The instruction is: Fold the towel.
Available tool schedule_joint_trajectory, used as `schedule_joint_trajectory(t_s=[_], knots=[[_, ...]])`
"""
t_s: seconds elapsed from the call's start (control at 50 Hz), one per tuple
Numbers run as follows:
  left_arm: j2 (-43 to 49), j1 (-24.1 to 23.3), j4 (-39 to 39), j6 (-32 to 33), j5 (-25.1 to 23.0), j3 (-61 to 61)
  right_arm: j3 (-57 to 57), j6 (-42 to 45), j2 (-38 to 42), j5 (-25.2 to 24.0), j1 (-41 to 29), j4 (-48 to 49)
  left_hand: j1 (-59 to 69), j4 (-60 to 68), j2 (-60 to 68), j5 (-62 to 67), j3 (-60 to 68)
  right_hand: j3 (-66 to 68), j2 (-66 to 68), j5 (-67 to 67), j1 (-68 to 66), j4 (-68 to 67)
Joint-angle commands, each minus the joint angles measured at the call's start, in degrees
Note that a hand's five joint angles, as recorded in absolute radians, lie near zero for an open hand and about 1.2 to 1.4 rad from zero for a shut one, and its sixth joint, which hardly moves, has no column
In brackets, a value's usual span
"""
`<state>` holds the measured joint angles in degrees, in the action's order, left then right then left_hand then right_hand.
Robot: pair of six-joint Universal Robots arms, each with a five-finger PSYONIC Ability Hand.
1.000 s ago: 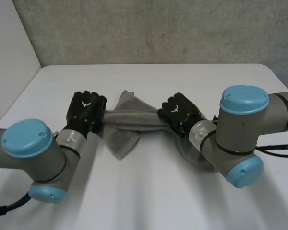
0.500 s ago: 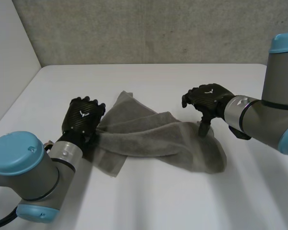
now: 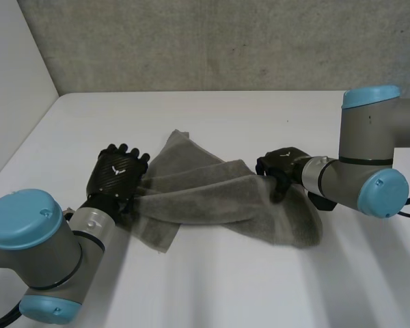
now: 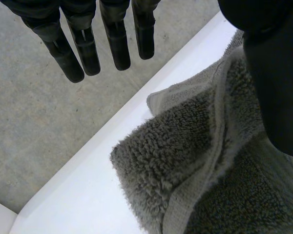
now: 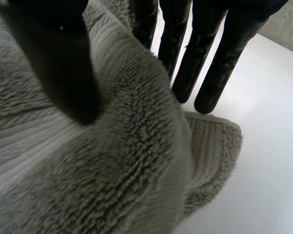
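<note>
Both hands open at the 2 ends of the towel (image 3: 205, 198).
Left hand (image 3: 118, 174) is raised, fingers (image 4: 83, 48) straight, clear of the grey cloth rumpled on the table (image 3: 212, 287); right hand (image 3: 281, 167), palm down, straddles a ridge without pinching. Closing there could catch 2 layers and drag the bunch.

- The towel (image 3: 212, 198) lies bunched across the middle of the table (image 3: 225, 287), running from left to right between the two hands.
- The left hand (image 3: 116, 174) sits at the towel's left end, its thumb over the cloth and its fingers (image 4: 83, 48) straight, clear of the edge.
- The right hand (image 3: 279, 171) rests on a raised fold in the towel's right part.
- One corner of the towel points toward the table's far edge; another lies nearer the robot, just beside the left arm.
- A wall (image 3: 212, 41) stands behind the far edge.
</note>
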<state>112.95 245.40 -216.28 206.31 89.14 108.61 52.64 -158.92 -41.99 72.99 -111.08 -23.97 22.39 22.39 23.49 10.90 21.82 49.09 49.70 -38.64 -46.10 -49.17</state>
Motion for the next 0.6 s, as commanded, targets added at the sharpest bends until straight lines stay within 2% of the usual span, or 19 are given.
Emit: schedule_joint_trajectory(t_s=[0.02,0.06,0.2,0.24,0.3,0.34,0.48,0.6], knots=[[1.0,0.1,0.1,0.1,0.2,-0.6,0.1,-3.2,-2.2,0.0,0.7,0.2,-3.4,-3.4,-4.5,-1.9,-2.9,20.9,20.3,-21.3,-23.9,-20.8],[2.5,0.2,-0.4,0.1,0.2,-1.0,1.2,-6.7,-6.2,0.2,2.1,0.5,-3.4,-3.4,-4.5,-1.9,-2.9,25.9,25.3,-26.4,-28.9,-25.8],[6.0,1.9,-0.6,0.0,0.6,-3.2,5.4,-7.9,-10.6,0.0,4.0,0.9,-2.8,-2.8,-3.9,-1.3,-2.2,23.7,23.1,-24.2,-26.7,-23.7],[6.6,2.5,-0.5,0.0,0.6,-3.8,6.6,-7.7,-11.4,0.0,4.0,1.1,-2.4,-2.4,-3.5,-0.9,-1.8,20.9,20.3,-21.3,-23.9,-20.8],[7.2,4.1,-0.5,-0.4,0.4,-4.6,9.4,-7.3,-12.3,0.0,3.9,1.7,-1.6,-1.6,-2.7,-0.1,-1.0,3.1,2.5,-3.5,-6.1,-3.0],[7.3,4.3,-0.5,-0.4,0.4,-4.6,9.8,-7.2,-12.3,0.0,3.7,1.7,-1.6,-1.6,-2.7,-0.1,-1.0,0.4,-0.2,-0.8,-3.4,-0.3],[7.3,4.3,0.1,-1.3,0.3,-4.4,10.6,-7.1,-12.1,0.0,3.2,1.7,0.4,0.4,-0.7,1.9,1.0,2.9,2.3,-3.3,-5.9,-2.8],[7.2,4.1,0.2,-3.4,0.1,-4.3,10.7,-7.0,-12.2,-0.4,3.2,1.7,2.8,2.8,1.7,4.3,3.4,18.5,17.9,-19.0,-21.5,-18.4]])
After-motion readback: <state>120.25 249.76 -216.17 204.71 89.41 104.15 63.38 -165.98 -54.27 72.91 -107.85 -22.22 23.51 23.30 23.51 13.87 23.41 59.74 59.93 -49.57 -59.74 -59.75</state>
